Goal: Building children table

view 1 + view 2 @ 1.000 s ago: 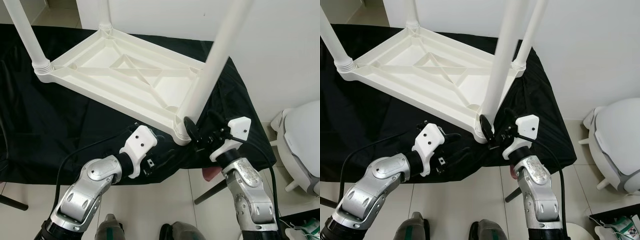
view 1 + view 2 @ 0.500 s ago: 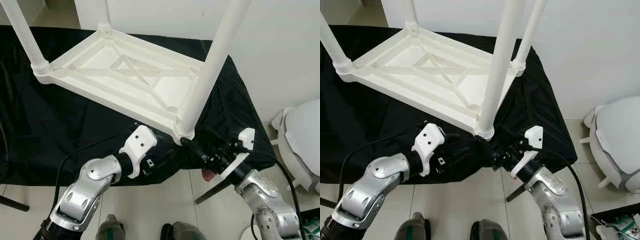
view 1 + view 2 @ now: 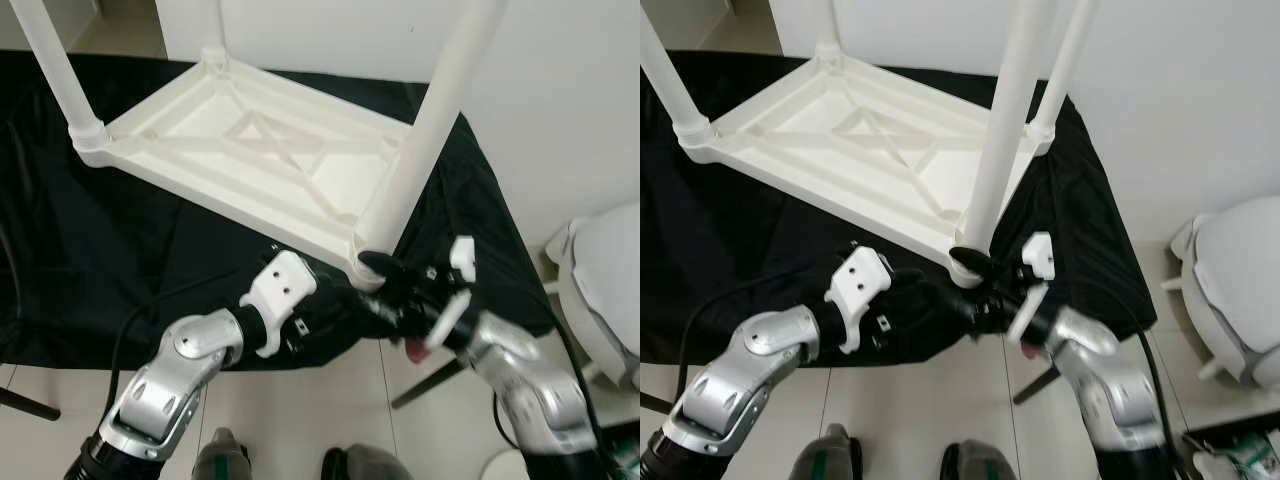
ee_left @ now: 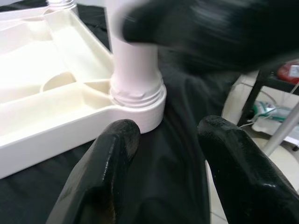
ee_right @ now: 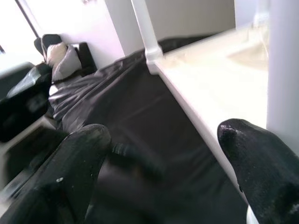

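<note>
Right tool (image 3: 385, 278) spread beside near leg (image 3: 420, 150) socket at table (image 3: 250, 150) edge.

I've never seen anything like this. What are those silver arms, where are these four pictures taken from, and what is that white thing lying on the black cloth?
The silver arms belong to a walking humanoid robot. The two wide pictures come from the twin cameras in its head, looking down. The other two come from a camera on each wrist, looking along that arm's two black fingers.

On the black cloth lies a white plastic children's table, upside down, its legs pointing up. The right gripper reaches in at the base of the near corner leg, where that leg joins the tabletop; its fingers are apart and nothing is held. The left gripper waits open just before the same corner, also holding nothing. A white object stands on the floor to the right.
</note>
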{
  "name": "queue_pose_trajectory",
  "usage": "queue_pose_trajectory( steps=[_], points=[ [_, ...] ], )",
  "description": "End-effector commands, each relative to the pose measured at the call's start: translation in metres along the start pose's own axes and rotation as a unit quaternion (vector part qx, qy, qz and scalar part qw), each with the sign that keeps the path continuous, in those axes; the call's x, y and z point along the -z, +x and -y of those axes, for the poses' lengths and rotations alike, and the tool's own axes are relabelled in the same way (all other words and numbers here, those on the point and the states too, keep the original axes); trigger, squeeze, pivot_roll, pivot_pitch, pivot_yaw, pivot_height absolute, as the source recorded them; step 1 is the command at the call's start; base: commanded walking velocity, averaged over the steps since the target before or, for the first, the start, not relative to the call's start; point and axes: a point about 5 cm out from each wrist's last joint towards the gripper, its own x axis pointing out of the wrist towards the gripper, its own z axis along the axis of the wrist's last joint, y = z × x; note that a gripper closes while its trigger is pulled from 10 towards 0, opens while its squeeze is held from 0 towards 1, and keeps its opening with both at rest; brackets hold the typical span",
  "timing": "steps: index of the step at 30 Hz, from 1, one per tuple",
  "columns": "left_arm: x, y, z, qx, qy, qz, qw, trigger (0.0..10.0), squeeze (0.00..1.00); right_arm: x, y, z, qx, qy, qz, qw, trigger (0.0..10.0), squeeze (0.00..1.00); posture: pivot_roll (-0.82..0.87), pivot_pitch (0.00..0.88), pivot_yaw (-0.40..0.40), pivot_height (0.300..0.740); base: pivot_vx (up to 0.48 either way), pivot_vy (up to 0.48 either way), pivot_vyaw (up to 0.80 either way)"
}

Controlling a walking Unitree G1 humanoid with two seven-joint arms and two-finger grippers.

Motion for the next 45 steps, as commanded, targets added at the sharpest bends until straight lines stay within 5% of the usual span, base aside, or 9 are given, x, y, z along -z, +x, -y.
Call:
queue_pose_trajectory(
  steps=[1,11,20,24,29,34,45],
  points=[
    [0.0,0.001,0.002,0.005,-0.002,0.001,1.0,10.0,0.0,0.001,0.002,0.006,0.006,-0.01,-0.002,1.0,10.0,0.0,0.0,0.029,-0.065,0.74,0.0,0.0,0.0],
    [-0.001,0.001,0.003,0.001,-0.001,0.002,1.0,10.0,0.0,-0.012,0.007,0.043,0.095,-0.051,0.015,0.994,10.0,0.0,0.01,0.023,-0.083,0.74,0.0,0.0,0.0],
    [0.0,0.002,0.004,-0.001,-0.004,0.004,1.0,10.0,0.0,-0.017,-0.012,0.066,0.207,-0.063,0.029,0.976,10.0,0.0,0.0,0.027,-0.087,0.74,0.0,0.0,0.0],
    [0.0,0.003,0.003,0.002,-0.004,0.005,1.0,10.0,0.0,-0.015,-0.016,0.062,0.204,-0.061,0.031,0.977,10.0,0.0,-0.03,0.032,-0.073,0.74,0.0,0.0,0.0],
    [-0.001,0.007,0.003,0.013,-0.003,0.006,1.0,10.0,0.0,-0.001,0.0,0.024,0.059,-0.04,0.003,0.997,10.0,0.0,-0.03,0.034,-0.064,0.74,0.0,0.0,0.0],
    [-0.001,0.006,0.002,0.013,-0.002,0.005,1.0,10.0,0.0,0.01,0.003,0.008,-0.012,-0.034,-0.031,0.999,10.0,0.0,-0.02,0.038,-0.064,0.74,0.0,0.0,0.0],
    [0.001,0.001,0.005,0.006,-0.006,0.001,1.0,10.0,0.0,0.015,0.005,0.006,-0.031,-0.03,-0.042,0.998,10.0,0.0,0.0,0.045,-0.072,0.74,0.0,0.0,0.0]
  ],
)
